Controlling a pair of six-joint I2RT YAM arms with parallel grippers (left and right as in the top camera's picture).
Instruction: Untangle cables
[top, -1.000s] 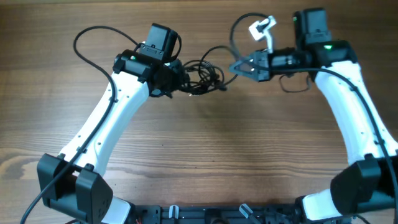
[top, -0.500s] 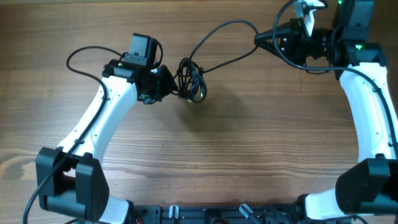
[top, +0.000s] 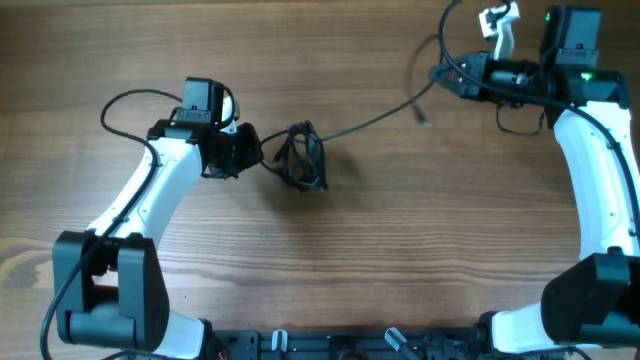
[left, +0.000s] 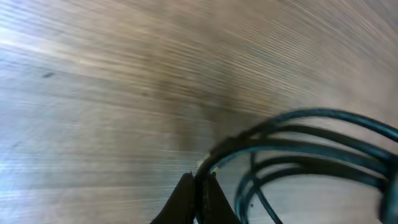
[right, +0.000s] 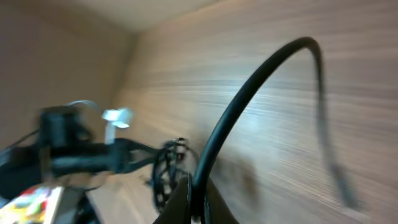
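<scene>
The cables form a small knotted black bundle (top: 301, 157) on the wooden table left of centre. One strand (top: 370, 122) runs from it up and right to my right gripper (top: 441, 73), which is shut on it; the strand's plug end (top: 424, 120) hangs loose. My left gripper (top: 256, 152) is shut on the bundle's left side. In the left wrist view the closed jaws (left: 199, 186) pinch a cord with loops (left: 311, 149) spreading right. In the right wrist view the closed jaws (right: 191, 193) hold a thick-looking strand (right: 249, 99) that arcs up, with the bundle (right: 171, 168) beyond.
The left arm's own thick cable (top: 130, 100) loops over the table at upper left. A white tag (top: 497, 20) sits on the right arm. The arm bases (top: 330, 345) stand along the front edge.
My left gripper has pulled the bundle left and slightly down. My right gripper has moved further right with its strand, which is now drawn out straighter, its plug end free.
</scene>
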